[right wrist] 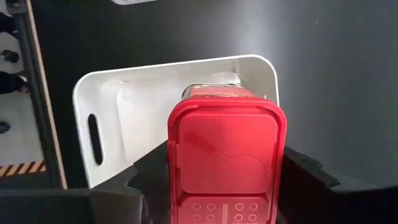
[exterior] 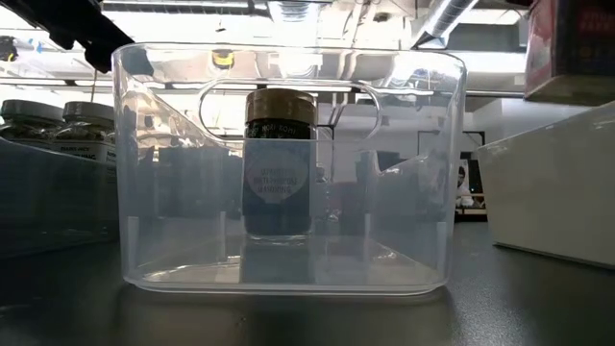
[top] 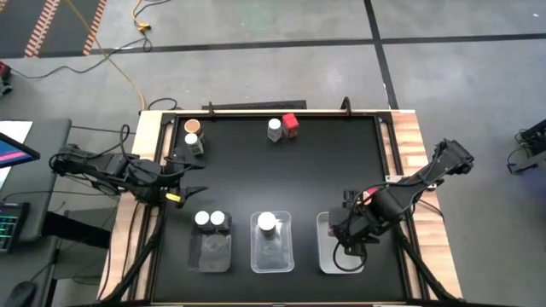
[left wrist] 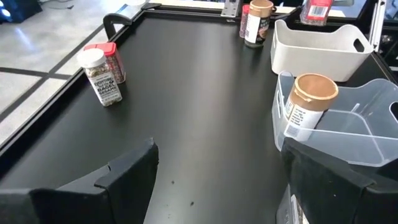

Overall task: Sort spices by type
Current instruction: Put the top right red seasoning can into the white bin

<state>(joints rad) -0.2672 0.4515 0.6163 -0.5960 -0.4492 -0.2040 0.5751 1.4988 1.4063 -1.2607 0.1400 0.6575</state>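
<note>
The right claw (right wrist: 227,186) is clamped on a red-capped jar (right wrist: 227,155), holding it directly above the right-hand tray (right wrist: 118,118) (its pale floor shows just beyond the cap). The left claw (top: 189,181) waits wide open and empty at the counter's (top: 281,179) left edge.

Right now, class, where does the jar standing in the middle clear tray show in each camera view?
High view: the jar is low and central, at the upper end of its clear tray.
Low view: jar in the centre, seen through the tray's front wall.
Left wrist view: jar right of centre, in a tray corner.
Right wrist view: not in it.
Shared landmark: the clear tray around the jar.
</note>
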